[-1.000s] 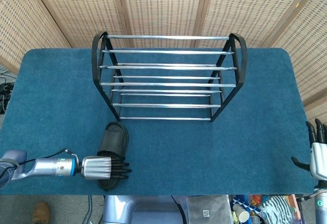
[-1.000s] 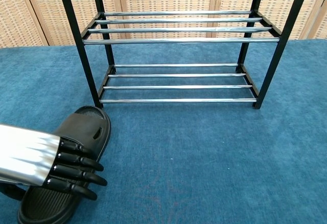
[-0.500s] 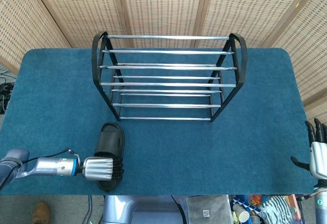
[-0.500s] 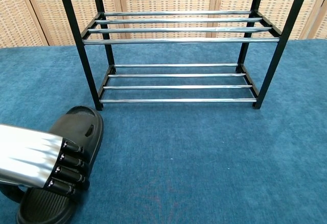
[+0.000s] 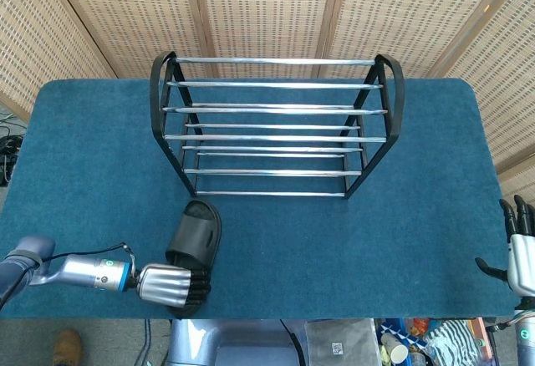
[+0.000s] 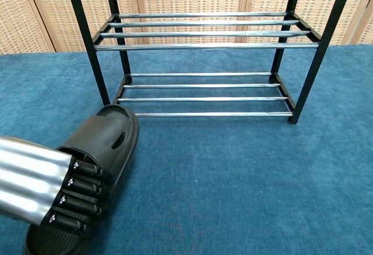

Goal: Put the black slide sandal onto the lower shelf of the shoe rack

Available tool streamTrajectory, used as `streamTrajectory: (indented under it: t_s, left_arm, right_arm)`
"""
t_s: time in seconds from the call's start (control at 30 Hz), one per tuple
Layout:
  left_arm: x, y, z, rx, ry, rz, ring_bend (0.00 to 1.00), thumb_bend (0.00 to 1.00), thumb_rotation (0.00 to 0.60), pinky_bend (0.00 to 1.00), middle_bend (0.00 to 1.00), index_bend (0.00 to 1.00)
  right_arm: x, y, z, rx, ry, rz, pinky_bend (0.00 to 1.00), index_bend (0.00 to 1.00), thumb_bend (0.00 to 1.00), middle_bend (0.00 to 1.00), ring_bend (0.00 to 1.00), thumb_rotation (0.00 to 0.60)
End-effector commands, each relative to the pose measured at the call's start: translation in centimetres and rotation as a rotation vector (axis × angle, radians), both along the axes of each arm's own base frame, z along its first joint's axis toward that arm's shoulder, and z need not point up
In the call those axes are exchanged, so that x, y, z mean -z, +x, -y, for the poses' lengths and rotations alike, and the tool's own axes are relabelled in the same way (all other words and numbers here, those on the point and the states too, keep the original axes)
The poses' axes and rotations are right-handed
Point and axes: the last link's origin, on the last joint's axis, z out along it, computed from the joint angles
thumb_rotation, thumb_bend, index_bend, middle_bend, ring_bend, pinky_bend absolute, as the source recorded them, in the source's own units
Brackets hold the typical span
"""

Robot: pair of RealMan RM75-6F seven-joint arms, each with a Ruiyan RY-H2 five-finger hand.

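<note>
The black slide sandal [image 5: 197,231] [image 6: 108,136] is held just off the blue cloth at the front left, its toe close to the rack's front left leg. My left hand [image 5: 169,284] [image 6: 42,188] comes in from the left and grips the sandal's heel end, fingers curled over it. The shoe rack [image 5: 272,128] stands mid-table, its lower shelf [image 6: 204,99] of chrome bars bare. My right hand [image 5: 520,251] hangs off the table's right front corner, fingers apart and holding nothing; the chest view does not show it.
The blue table cloth [image 5: 418,216] stretches wide to the right of the sandal and in front of the rack. Wicker screens [image 5: 267,7] close off the back. The rack's upper shelf [image 6: 207,34] carries nothing.
The left hand's fingers went from straight to curled onto the sandal's heel. The sandal has shifted right and forward, its toe now nearer the rack's front left leg. The right hand is still.
</note>
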Motion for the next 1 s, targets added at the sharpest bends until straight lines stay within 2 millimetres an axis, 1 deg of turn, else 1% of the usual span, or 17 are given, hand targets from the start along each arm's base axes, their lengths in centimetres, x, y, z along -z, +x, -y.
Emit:
streamTrajectory:
  t_s: [0.03, 0.13, 0.23, 0.37, 0.63, 0.8, 1.0]
  left_arm:
    - [-0.1, 1.5, -0.6, 0.056, 0.024, -0.001, 0.45, 0.19, 0.600, 0.41, 0.51, 0.65]
    - [0.1, 2.8, -1.6, 0.092, 0.028, 0.006, 0.45, 0.19, 0.600, 0.41, 0.52, 0.65]
    - [0.6, 3.9, -3.8, 0.107, 0.058, 0.011, 0.45, 0.19, 0.600, 0.41, 0.52, 0.65]
    - [0.9, 4.8, -6.5, 0.099, 0.113, -0.002, 0.45, 0.19, 0.600, 0.41, 0.52, 0.65]
    - [2.0, 6.2, -10.4, 0.054, 0.194, -0.023, 0.45, 0.19, 0.600, 0.41, 0.51, 0.65]
    - [2.7, 7.2, -12.3, 0.019, 0.233, -0.046, 0.45, 0.19, 0.600, 0.41, 0.51, 0.65]
    - [3.2, 8.1, -13.7, -0.019, 0.261, -0.060, 0.45, 0.19, 0.600, 0.41, 0.51, 0.65]
  right_arm:
    - [-0.1, 0.0, 0.0, 0.000, 0.000, 0.005, 0.00, 0.00, 0.00, 0.00, 0.00, 0.600]
    - [-0.2, -0.1, 0.0, 0.000, 0.001, 0.009, 0.00, 0.00, 0.00, 0.00, 0.00, 0.600]
    - [-0.4, -0.2, 0.1, 0.004, -0.003, 0.013, 0.00, 0.00, 0.00, 0.00, 0.00, 0.600]
    - [-0.7, -0.6, 0.4, 0.019, -0.014, 0.019, 0.00, 0.00, 0.00, 0.00, 0.00, 0.600]
    - [-1.0, -1.7, 1.0, 0.067, -0.022, 0.023, 0.00, 0.00, 0.00, 0.00, 0.00, 0.600]
    - [-1.0, -2.4, 1.4, 0.101, -0.030, 0.021, 0.00, 0.00, 0.00, 0.00, 0.00, 0.600]
    - [-1.2, -3.3, 1.7, 0.142, -0.039, 0.018, 0.00, 0.00, 0.00, 0.00, 0.00, 0.600]
